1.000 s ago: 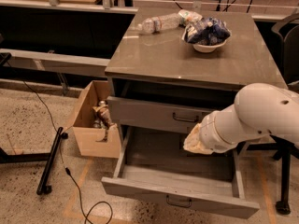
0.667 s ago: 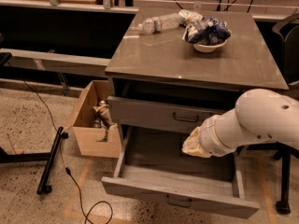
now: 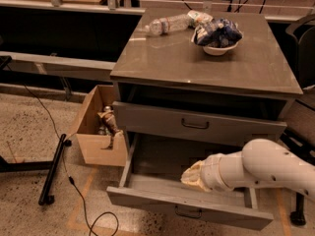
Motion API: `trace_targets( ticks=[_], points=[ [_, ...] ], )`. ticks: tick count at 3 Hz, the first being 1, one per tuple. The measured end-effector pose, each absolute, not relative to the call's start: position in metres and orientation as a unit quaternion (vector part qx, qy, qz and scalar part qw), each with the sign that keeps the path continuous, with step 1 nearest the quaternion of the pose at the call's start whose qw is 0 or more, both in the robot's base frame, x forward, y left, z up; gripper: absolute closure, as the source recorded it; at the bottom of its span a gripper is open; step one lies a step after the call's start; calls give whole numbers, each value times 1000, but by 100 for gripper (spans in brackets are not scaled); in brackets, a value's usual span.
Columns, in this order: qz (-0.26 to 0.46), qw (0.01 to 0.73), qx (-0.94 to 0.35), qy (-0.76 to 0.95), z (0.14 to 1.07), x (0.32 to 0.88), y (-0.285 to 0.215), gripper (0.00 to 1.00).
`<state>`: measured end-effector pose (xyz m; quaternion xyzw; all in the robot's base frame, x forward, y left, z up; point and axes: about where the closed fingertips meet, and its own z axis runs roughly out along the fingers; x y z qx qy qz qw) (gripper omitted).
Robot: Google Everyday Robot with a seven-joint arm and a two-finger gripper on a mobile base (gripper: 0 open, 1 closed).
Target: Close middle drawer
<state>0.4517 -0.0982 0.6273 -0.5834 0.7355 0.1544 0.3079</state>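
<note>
Looking at the camera view (the only one): middle drawer pulled far out of the grey cabinet, tray open. Front panel on the camera side, small wire pull at its centre. Top drawer just above also out a little (taller front, bigger pull, not the target).

Gripper at the end of the white arm, reaching in from the right. Hangs over the open tray, just behind the front panel, a bit right of centre. Claw state: shut.

Key relation: front panel lies toward the camera from the gripper and lower. Long axis runs left-right across the frame, closing travel straight back into the cabinet. Gripper on the inner side of the panel, so badly placed for a push. Probably has to lift clear, come round to the outer face near the pull, then press in. Pushing off centre could rack the drawer.
</note>
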Motion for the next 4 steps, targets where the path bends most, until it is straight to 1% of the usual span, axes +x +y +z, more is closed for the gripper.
trace_targets(
  ticks=[1, 2, 3, 4],
  points=[
    [168, 331, -577, 727, 593, 447, -88, 100],
    [167, 332, -589, 718, 557, 436, -70, 100],
    [150, 321, -604, 715, 531, 426, -48, 100],
    [119, 298, -600, 733, 511, 413, -42, 100]
  ],
)
